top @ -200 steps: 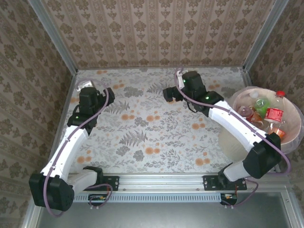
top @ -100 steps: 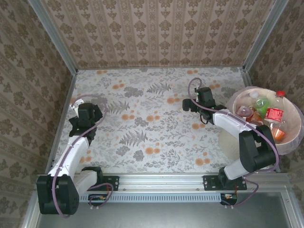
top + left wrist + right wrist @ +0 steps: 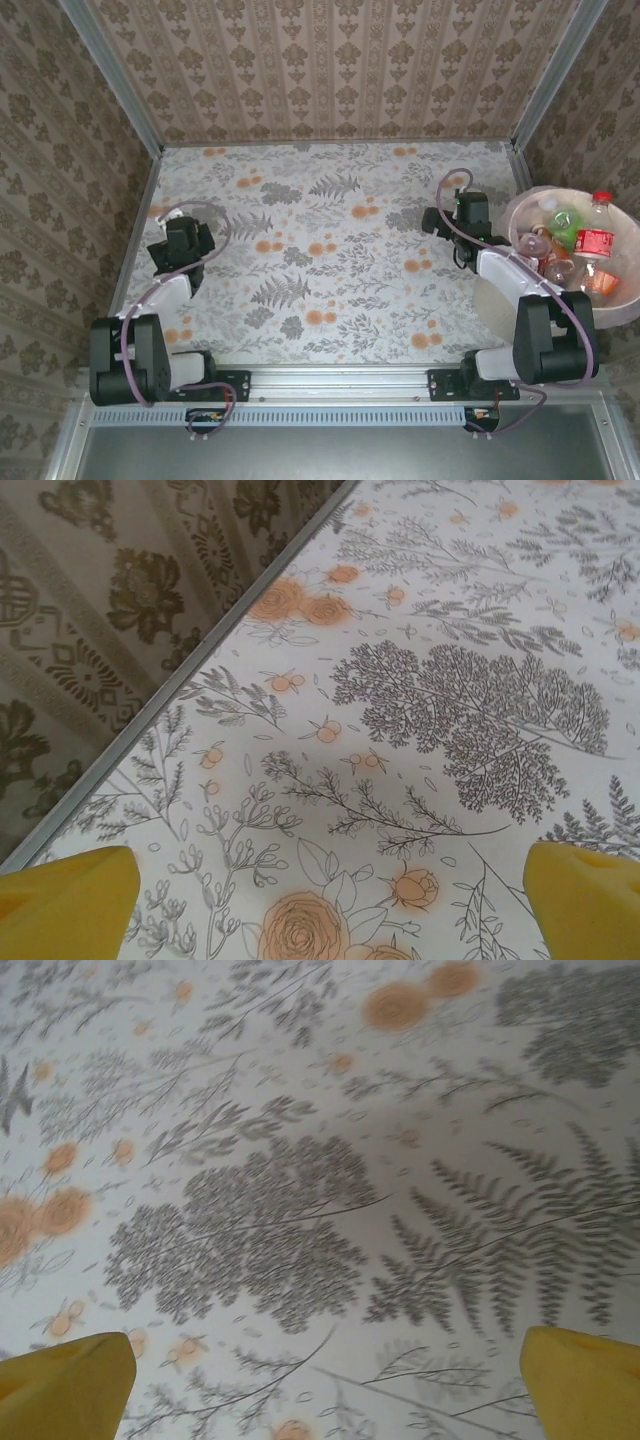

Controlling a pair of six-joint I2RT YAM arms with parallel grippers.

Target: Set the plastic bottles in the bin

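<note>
**Visitor:** Where are the plastic bottles point(image 3: 597, 240)?

**Attendant:** Those I can see lie heaped in the bin point(image 3: 528, 205). (a) One with a red label and a red cap stands tallest, at the right of the heap. (b) A green one lies toward the back. (c) An orange one lies toward the near rim. How many sit underneath I cannot tell.

**Visitor:** And the bin itself?

**Attendant:** It is at the right edge of the table point(image 3: 320, 250), mouth upward, just beside the right arm point(image 3: 520, 280).

**Visitor:** The left gripper point(image 3: 180, 245)?

**Attendant:** Released. Its jaws are spread wide and its yellow fingertips point(image 3: 65, 900) sit in the two lower corners of the wrist view, with floral cloth between them. It is over the left side of the table, near the metal rail point(image 3: 180, 695) at the foot of the patterned wall point(image 3: 330, 70). The arm is folded back toward its base.

**Visitor:** The right gripper point(image 3: 462, 215)?

**Attendant:** Likewise released and grasping nothing, with printed ferns and roses between its jaws. It is over the right part of the table, near the bin's left rim but apart from it.
</note>
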